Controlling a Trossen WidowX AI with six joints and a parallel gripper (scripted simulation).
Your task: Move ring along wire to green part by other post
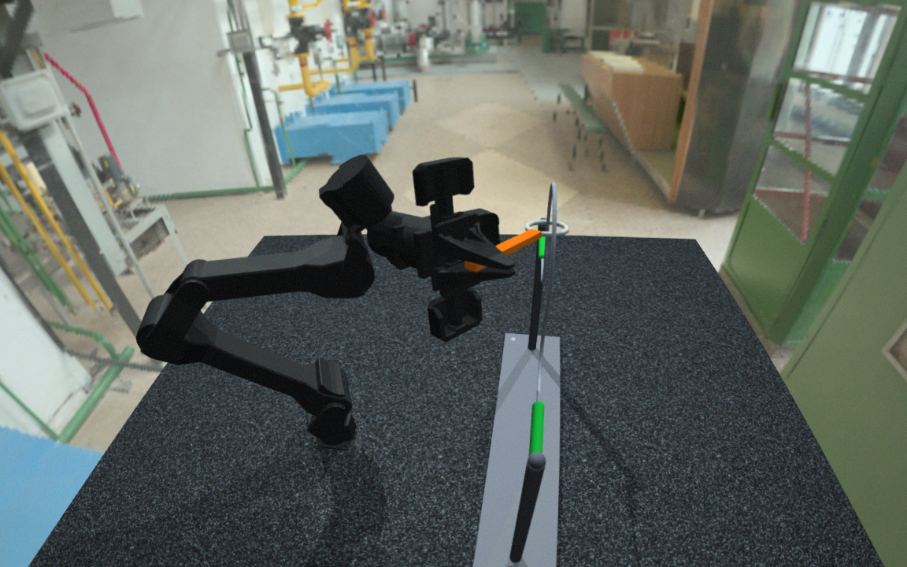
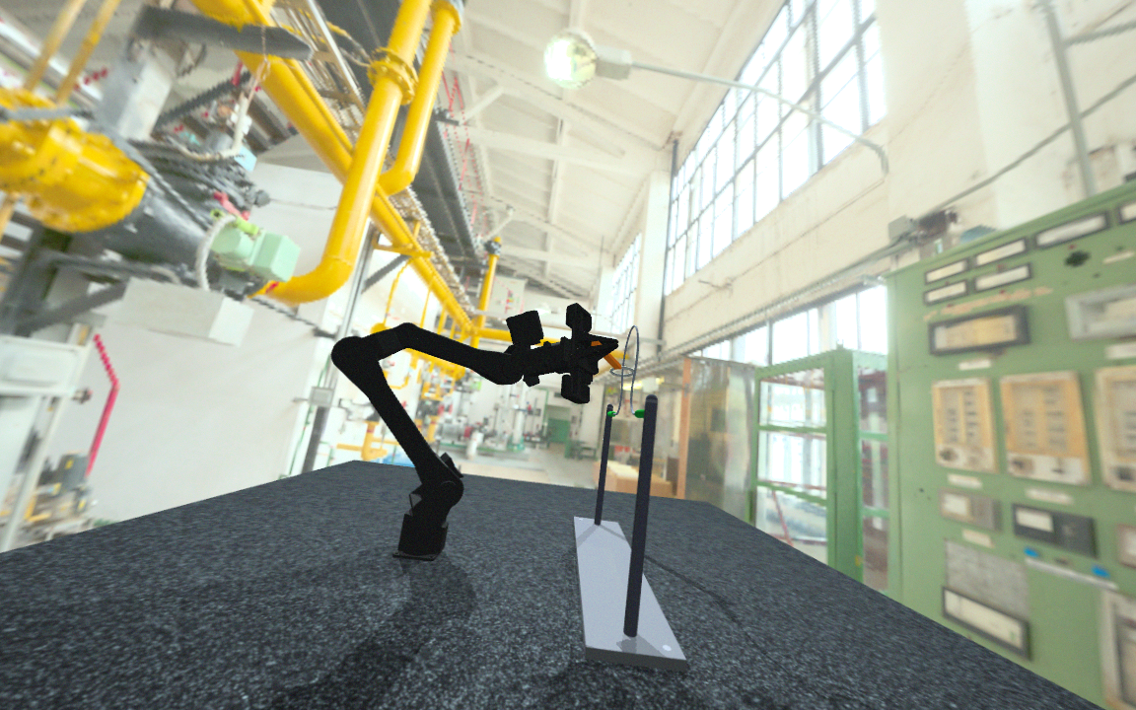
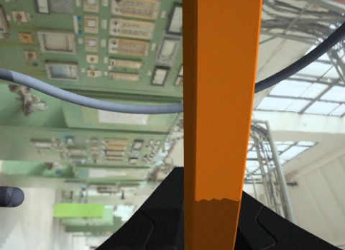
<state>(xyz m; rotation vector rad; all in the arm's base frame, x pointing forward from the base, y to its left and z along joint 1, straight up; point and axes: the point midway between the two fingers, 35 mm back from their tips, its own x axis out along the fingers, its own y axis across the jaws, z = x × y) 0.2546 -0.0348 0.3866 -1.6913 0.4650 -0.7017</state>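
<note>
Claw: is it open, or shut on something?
Shut on the orange handle: the claw has its black fingers pressed against both sides.

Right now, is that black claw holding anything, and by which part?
Yes. The claw is shut on the orange handle, gripping its lower end; the ring at the other end sits around the wire.

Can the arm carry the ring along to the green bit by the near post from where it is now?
Probably yes. The gripper is shut on the orange handle, with the ring around the grey wire high on its arch. The near green section sits close to the arm's base, nothing between.
</note>
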